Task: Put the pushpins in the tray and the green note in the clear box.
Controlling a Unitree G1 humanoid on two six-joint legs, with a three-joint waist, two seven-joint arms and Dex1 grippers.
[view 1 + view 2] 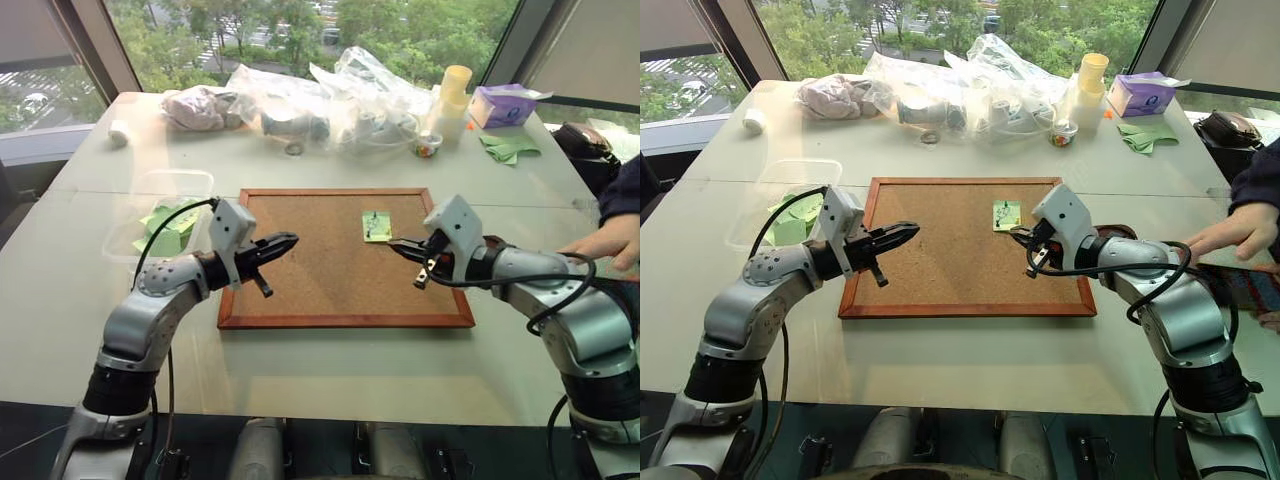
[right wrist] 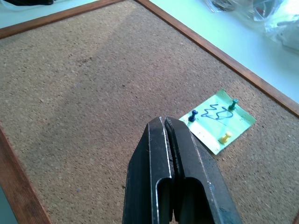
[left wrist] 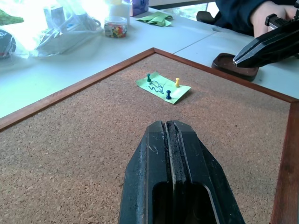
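Right now the green note [image 2: 218, 120] lies on the cork board [image 1: 330, 290], toward its far right part, held down by three pushpins: a green pin [image 2: 233, 103], a blue pin [image 2: 192, 116] and a yellow pin [image 2: 225, 137]. Both grippers hover over the board with their fingers pressed together and nothing between them; the right gripper [image 1: 408, 250] sits just beside the note, the left gripper [image 1: 284, 243] well apart from it over the board's left half. The tray [image 3: 233, 66] rests on the table off the board's right edge, behind the right gripper, and the clear box [image 1: 170, 200] stands off the left edge, with green paper already inside. A person's hand [image 1: 605, 243] rests on the table at the far right. By my reading the step in hand is pulling the first pin, and the right gripper is best placed for it. It would need to part its fingers a little, come down over one head, the blue pin being nearest, pinch the head rather than the paper, and lift straight up so the note does not tear or drag. Taking all three pins to the tray before touching the note seems wise; a loose note could slide.
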